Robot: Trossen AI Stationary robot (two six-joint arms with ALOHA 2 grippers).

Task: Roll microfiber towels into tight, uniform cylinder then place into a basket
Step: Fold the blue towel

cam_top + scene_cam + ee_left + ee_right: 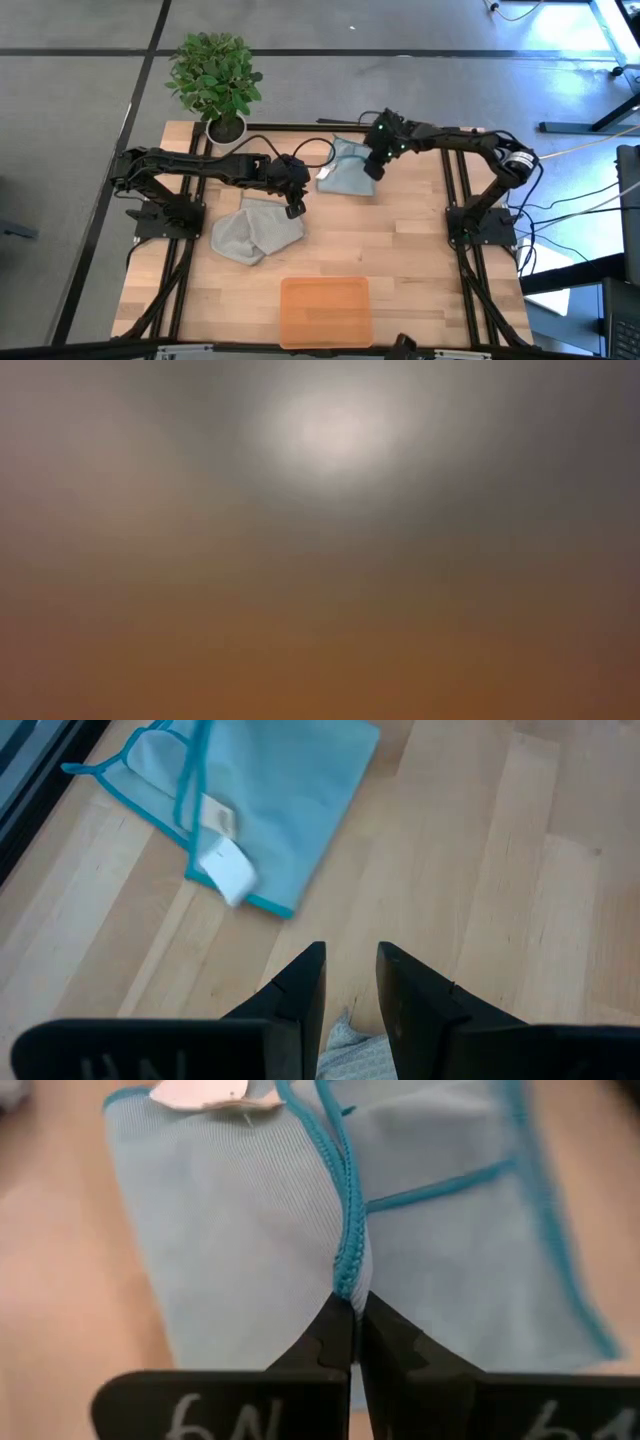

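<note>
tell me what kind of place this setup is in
Probably a robotics lab or workshop: a pale wooden table in a black metal frame stands on a smooth grey floor, loose cables trail beside it, and a green potted plant sits at one corner.

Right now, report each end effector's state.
Left end effector: part open above the grey towel, holding nothing.
Right end effector: shut on the blue towel.

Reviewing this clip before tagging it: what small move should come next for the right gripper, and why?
Probably draw the pinched edge across to start a fold or roll. The right gripper is shut on the blue towel, which lies loosely folded, not rolled. The left gripper is above the grey towel, and the basket holds nothing.
</note>
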